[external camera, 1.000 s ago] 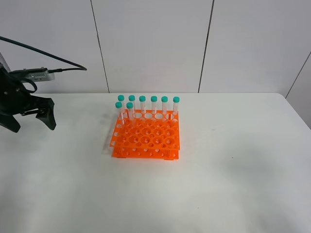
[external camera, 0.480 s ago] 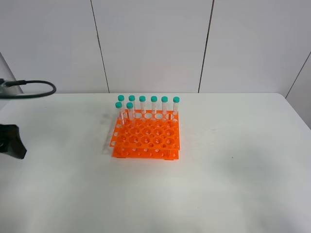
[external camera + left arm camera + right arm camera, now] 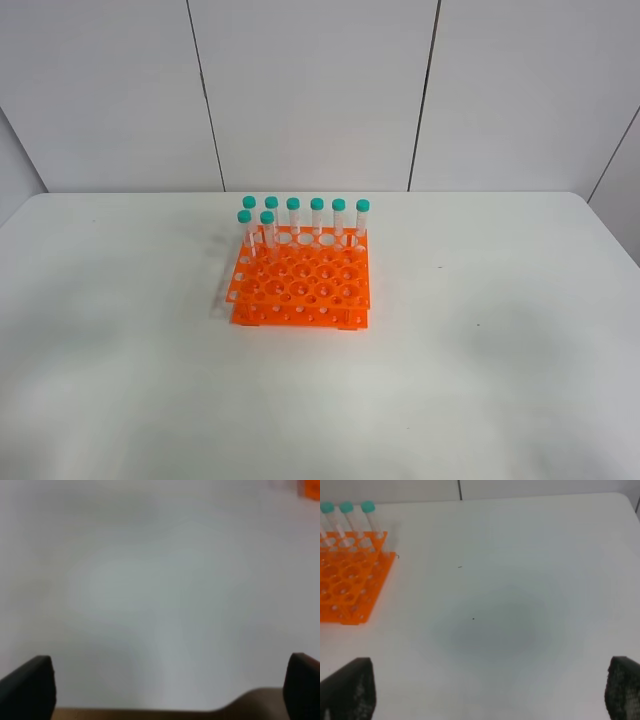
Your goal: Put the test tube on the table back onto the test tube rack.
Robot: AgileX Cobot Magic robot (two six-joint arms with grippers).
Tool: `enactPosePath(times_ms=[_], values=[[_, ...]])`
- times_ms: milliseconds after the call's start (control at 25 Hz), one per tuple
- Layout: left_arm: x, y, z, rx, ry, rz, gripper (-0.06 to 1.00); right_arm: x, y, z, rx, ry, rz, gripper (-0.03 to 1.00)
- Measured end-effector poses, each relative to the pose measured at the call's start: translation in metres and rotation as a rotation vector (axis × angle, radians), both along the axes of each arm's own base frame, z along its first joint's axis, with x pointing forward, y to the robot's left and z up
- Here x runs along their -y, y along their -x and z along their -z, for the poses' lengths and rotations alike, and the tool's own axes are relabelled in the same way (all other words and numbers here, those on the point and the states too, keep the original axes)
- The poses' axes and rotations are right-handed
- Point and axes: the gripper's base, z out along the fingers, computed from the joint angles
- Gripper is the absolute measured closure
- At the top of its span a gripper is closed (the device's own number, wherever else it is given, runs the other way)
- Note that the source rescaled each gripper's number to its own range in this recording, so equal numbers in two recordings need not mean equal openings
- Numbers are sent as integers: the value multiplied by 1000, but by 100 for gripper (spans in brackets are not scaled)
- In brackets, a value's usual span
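Here, in the exterior high view, the black left arm that was occupying the left edge of the scene one second ago, and was only partly showing half a second ago, is no longer appearing; neither arm is showing now. The large plain white matte table [image 3: 480, 380] with rounded corners is carrying the bright orange plastic two-tier test tube rack [image 3: 302, 290], a rectangular body perforated by a grid of round holes. Eight slender clear plastic tubes with teal screw caps [image 3: 317, 215] are standing upright in the rack: six along the far row and two in the next row, at the left end. The rack and tubes are sitting where they were in both earlier frames. The test tube of the task cannot be told apart from the others, and no tube is lying on the tabletop.

In the left wrist view, the picture is blurring. The left gripper [image 3: 170, 687] is holding its two dark fingers [image 3: 27, 687] wide apart at opposite edges, with nothing between them. An orange sliver of the rack is showing at one corner.

In the right wrist view, the right gripper [image 3: 490, 692] is likewise standing fully spread and unloaded, its black textured fingers [image 3: 622, 687] over bare tabletop. Part of the rack and three teal-capped tubes are showing well apart from the gripper.
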Motion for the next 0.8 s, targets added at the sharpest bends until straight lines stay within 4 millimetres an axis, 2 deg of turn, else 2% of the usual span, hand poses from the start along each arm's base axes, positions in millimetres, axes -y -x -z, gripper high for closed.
enactPosePath(times_ms=[320, 800], values=[[2, 29, -6, 192, -17, 1, -6, 0, 0, 0, 0, 0, 0, -3], [4, 55, -8, 360, -25, 33, -6, 0, 0, 0, 0, 0, 0, -3]])
